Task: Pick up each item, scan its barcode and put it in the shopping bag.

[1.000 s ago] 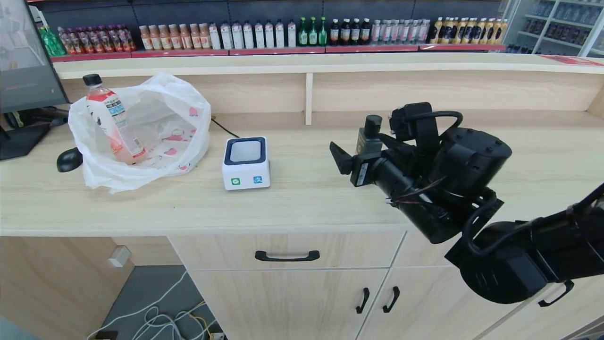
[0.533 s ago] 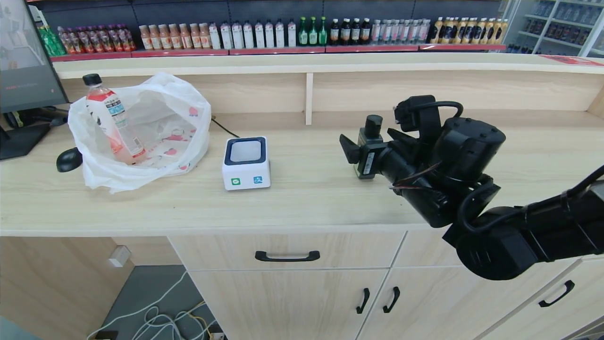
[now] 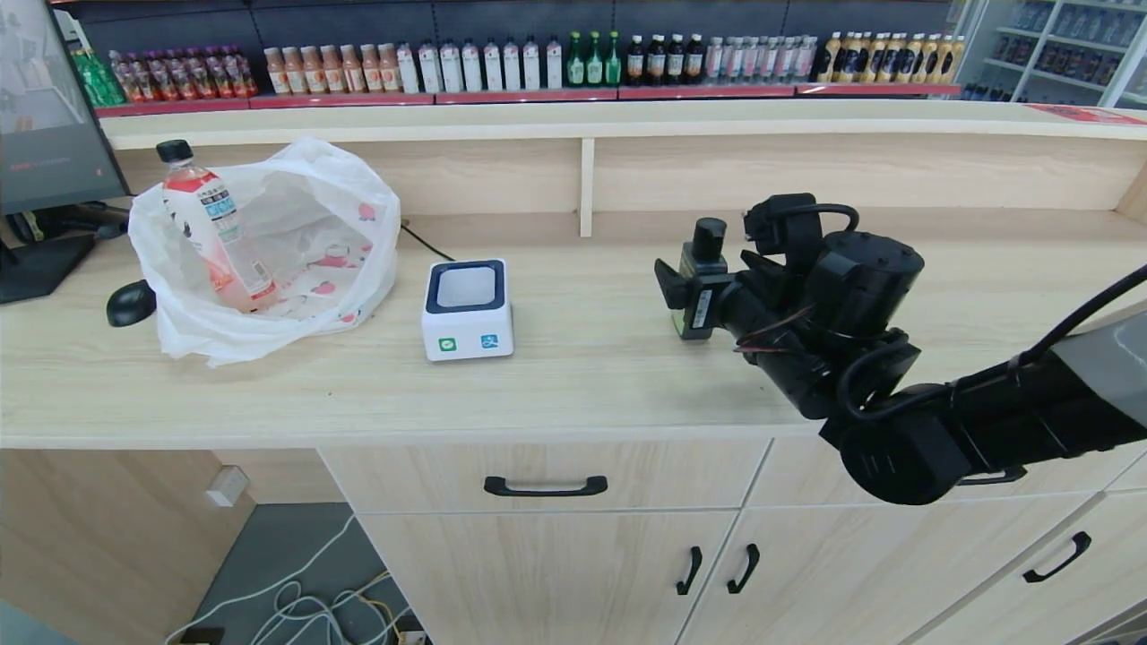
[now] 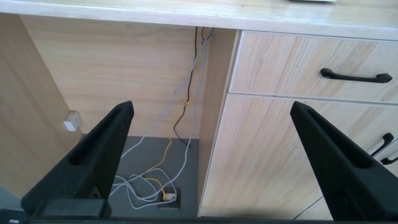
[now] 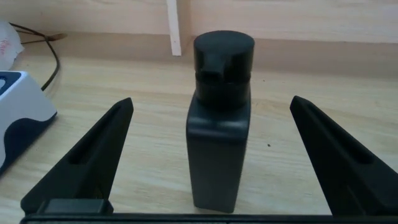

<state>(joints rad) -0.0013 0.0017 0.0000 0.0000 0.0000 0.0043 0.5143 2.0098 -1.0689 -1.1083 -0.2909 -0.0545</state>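
Dark bottle [image 5: 221, 146] bracketed, untouched, by the wide-spread right gripper [image 3: 692, 288]
Upright on the counter [image 3: 573, 385], it is seen well right of the scanner [image 3: 468, 309] and shopping bag [image 3: 354, 224]; the left gripper [image 4: 211, 149] is held spread too

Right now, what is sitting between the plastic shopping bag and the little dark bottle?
The head view shows a white scanner box on the counter between the shopping bag and the dark bottle, touching neither.
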